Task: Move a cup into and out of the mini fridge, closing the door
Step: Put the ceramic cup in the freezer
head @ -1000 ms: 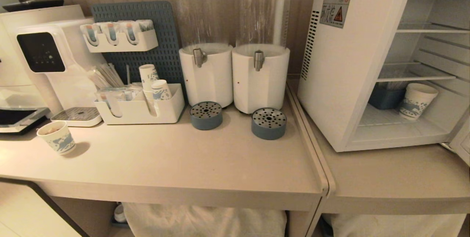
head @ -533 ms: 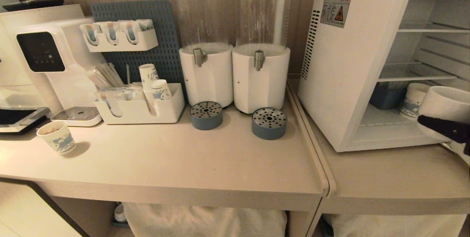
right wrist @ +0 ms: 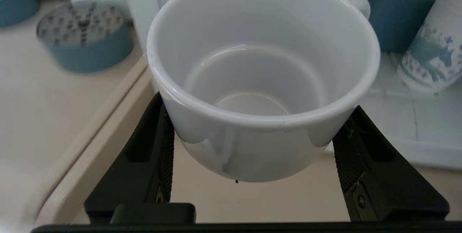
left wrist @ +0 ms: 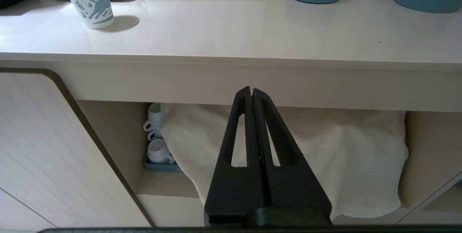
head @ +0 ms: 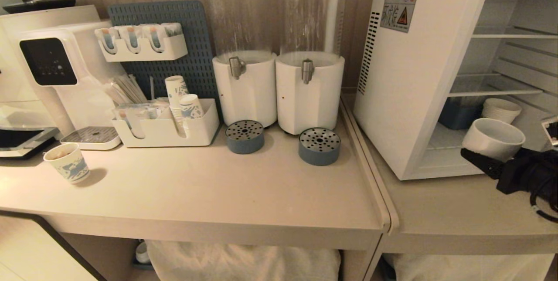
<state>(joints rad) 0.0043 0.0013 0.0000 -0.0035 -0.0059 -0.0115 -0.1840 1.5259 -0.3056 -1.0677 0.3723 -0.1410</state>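
The cup is a squat plain white ceramic one, upright and empty, and my right gripper is shut on its sides, black fingers on either flank. It hangs just above the counter in front of the lower compartment of the mini fridge, whose front stands open. The right wrist view looks down into the cup. The door is out of view off the right edge. My left gripper is shut on nothing, parked below the counter's front edge.
Inside the fridge stand a blue-printed paper cup and a blue bin. Two drink dispensers with blue drip trays stand left of the fridge. Another paper cup, an organiser and a water machine are further left.
My right arm has come in from the right edge with the cup and carried it left and slightly lower, up to the fridge opening. The left arm has not moved.
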